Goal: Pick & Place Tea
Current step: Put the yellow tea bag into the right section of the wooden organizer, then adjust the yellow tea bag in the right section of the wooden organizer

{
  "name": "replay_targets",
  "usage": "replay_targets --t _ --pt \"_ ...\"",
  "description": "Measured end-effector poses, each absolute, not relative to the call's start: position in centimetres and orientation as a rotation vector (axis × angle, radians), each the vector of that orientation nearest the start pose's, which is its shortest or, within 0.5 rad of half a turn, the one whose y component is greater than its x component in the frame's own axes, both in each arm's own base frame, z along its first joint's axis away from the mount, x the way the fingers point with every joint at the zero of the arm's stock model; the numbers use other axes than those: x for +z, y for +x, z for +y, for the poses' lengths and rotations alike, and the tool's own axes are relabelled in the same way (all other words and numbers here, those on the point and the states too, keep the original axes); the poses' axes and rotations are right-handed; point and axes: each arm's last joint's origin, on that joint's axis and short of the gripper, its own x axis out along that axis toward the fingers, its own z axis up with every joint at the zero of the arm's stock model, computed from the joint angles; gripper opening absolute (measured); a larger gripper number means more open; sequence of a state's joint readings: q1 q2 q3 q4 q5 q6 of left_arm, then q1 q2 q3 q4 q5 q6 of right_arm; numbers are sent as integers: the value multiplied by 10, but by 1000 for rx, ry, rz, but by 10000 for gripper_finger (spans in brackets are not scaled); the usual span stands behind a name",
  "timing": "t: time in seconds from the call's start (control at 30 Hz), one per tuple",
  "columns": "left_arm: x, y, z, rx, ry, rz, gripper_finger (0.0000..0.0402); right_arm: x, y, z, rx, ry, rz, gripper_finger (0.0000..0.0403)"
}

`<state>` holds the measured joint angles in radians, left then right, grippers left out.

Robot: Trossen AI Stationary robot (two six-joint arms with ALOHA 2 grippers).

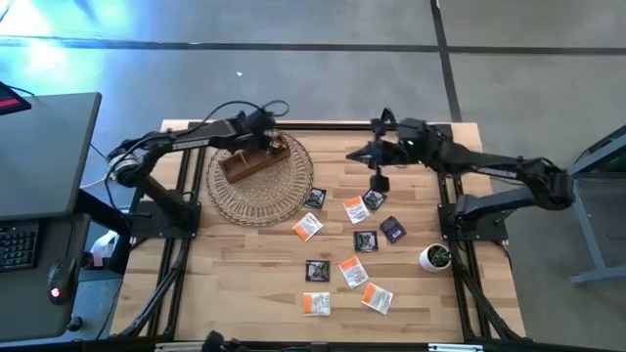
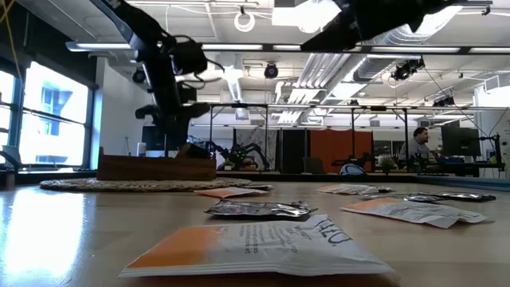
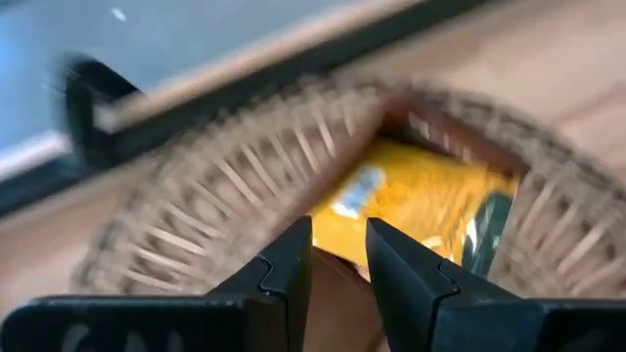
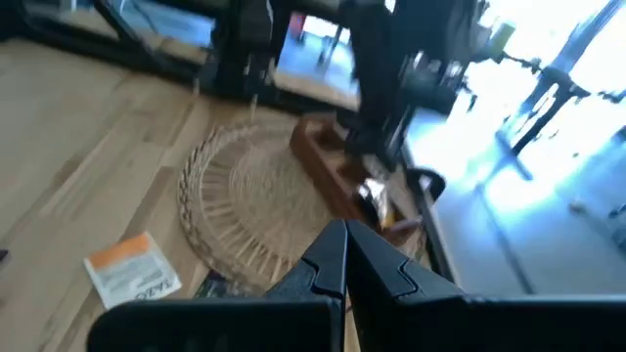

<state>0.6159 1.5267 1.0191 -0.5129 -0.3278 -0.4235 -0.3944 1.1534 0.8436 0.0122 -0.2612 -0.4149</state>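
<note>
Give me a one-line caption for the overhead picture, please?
Two robot arms reach over a wooden table: left gripper above the wooden box, tea sachets scattered nearby.

About ten flat square tea sachets (image 1: 352, 271), orange-and-white or dark, are scattered face-up beside the round woven mat (image 1: 256, 200); one dark sachet (image 1: 314, 198) touches its rim.
</note>
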Motion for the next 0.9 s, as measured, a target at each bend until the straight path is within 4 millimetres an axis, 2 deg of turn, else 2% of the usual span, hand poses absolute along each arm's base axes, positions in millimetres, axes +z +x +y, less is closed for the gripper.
replay_targets --t 0.2,0.5,0.6,0.7,0.9 --pt "194 251 187 1032 -566 923 97 276 215 -81 -123 -304 247 0" --pt "190 254 190 1061 -561 898 97 283 199 -76 -188 -303 206 0" --pt "199 257 192 1049 -546 892 97 282 199 -76 -182 -287 211 0" --pt "220 266 189 997 -499 867 97 283 199 -76 -187 -291 212 0" --pt "253 281 173 956 -330 954 97 282 199 -76 -185 -293 217 0"
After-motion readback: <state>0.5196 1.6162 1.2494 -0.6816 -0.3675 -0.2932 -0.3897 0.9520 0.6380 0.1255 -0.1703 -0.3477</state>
